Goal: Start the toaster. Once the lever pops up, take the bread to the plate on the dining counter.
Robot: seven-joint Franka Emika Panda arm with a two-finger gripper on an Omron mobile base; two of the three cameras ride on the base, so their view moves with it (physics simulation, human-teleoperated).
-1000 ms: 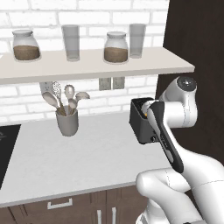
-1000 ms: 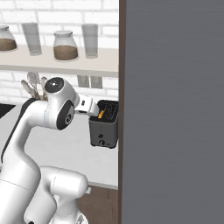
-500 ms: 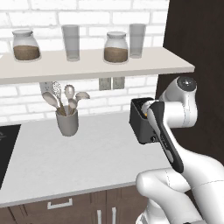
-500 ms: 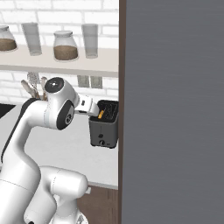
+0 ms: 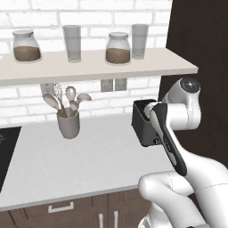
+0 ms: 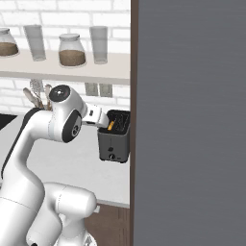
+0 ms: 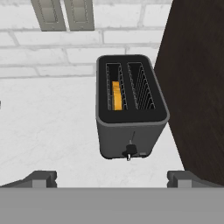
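The dark toaster point(image 7: 131, 118) stands on the pale worktop point(image 7: 48, 127) against a tall dark cabinet side, also seen as toaster point(image 5: 143, 124) and toaster point(image 6: 115, 139). The bread point(image 7: 116, 94), an orange-gold slice, sits low in the left slot; a bit of the bread point(image 6: 111, 126) shows from the right side. A small knob point(image 7: 129, 152) sits low on the narrow face toward me. My gripper point(image 7: 113, 179) hovers above and in front of the toaster, open and holding nothing. The plate and the dining counter are out of view.
A tall dark cabinet side point(image 7: 197, 87) stands tight against the toaster's right. A grey utensil holder point(image 5: 68, 124) is to the left on the worktop. A shelf point(image 5: 98, 62) with jars and glasses hangs overhead. A black cooktop edge point(image 5: 6, 151) lies far left.
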